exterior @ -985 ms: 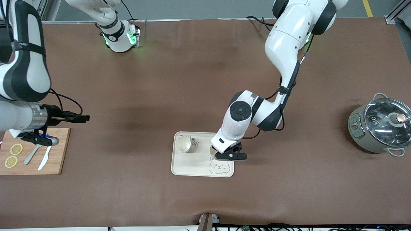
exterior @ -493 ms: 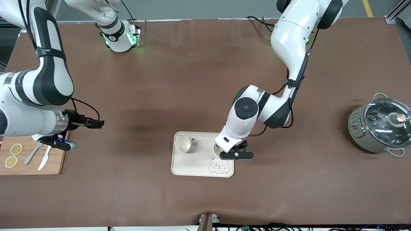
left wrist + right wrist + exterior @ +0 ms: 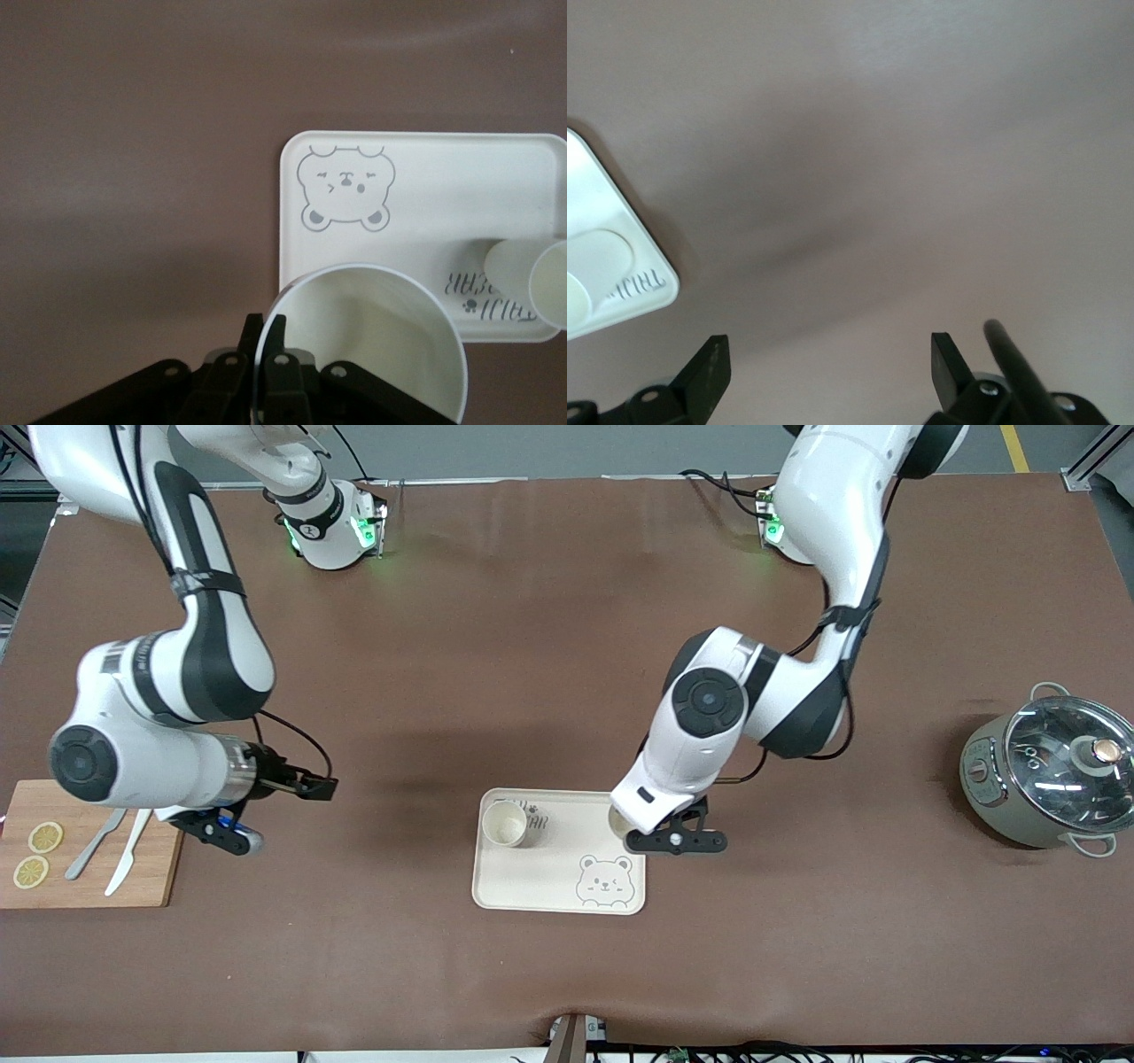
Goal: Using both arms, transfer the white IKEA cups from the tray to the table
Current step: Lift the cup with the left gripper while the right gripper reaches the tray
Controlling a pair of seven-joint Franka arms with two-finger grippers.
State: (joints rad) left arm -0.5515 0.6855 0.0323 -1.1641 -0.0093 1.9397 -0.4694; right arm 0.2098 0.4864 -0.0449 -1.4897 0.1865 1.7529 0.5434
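Two white cups: one [image 3: 505,824] stands at the upper left of the tray [image 3: 532,886], the other [image 3: 363,341] is pinched by its rim in the left end effector [image 3: 660,840], raised over the tray's edge to clear it. Right end effector [image 3: 310,786], fingers spread, hovers over bare surface [image 3: 532,646] at centre-left of the frame, likely bound for the standing cup.

Even overhead light is falling on the table [image 3: 567,646] — soft shadows are pooling beside the tray [image 3: 532,877], and glare is glinting off the pot lid [image 3: 1067,757], well away from the tray.
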